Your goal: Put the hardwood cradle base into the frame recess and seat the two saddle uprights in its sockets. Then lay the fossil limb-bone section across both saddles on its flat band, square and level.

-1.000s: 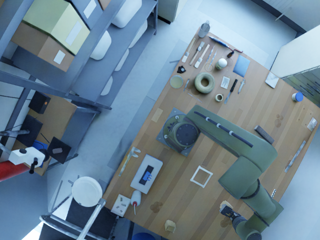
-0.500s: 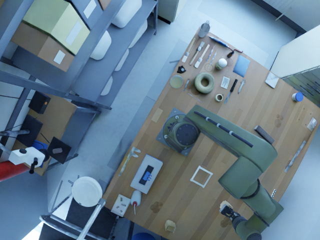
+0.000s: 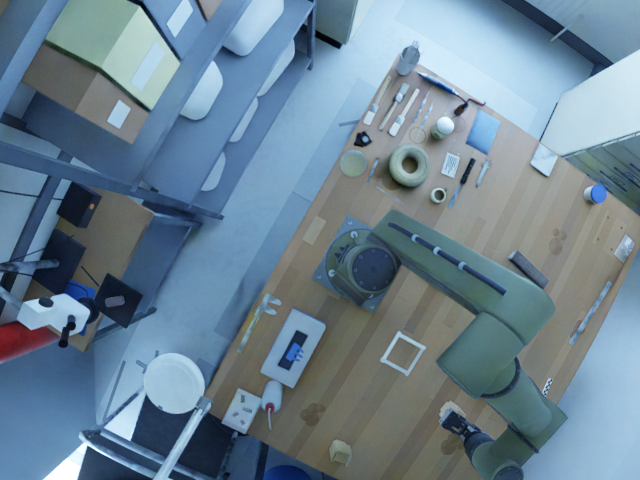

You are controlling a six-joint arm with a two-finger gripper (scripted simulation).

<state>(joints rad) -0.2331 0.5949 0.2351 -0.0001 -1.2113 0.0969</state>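
Observation:
The pale wooden cradle base (image 3: 451,409) sits near the table's front right edge, and my gripper (image 3: 453,417) is closed on it there. A pale saddle upright (image 3: 340,451) stands apart at the front edge, further left. The white square frame (image 3: 402,353) lies empty on the wooden table, between the arm's base and the gripper. A dark grey bar (image 3: 528,268) lies beyond the arm's elbow toward the right side. I cannot make out the fossil bone section; the arm hides part of the table.
The green arm (image 3: 465,289) spans the table's middle from its base plate (image 3: 356,264). Brushes, picks and a foam ring (image 3: 409,165) fill the far end. A grey tray (image 3: 293,347) and a wash bottle (image 3: 271,397) lie at front left, and a metal bar (image 3: 590,312) lies at right.

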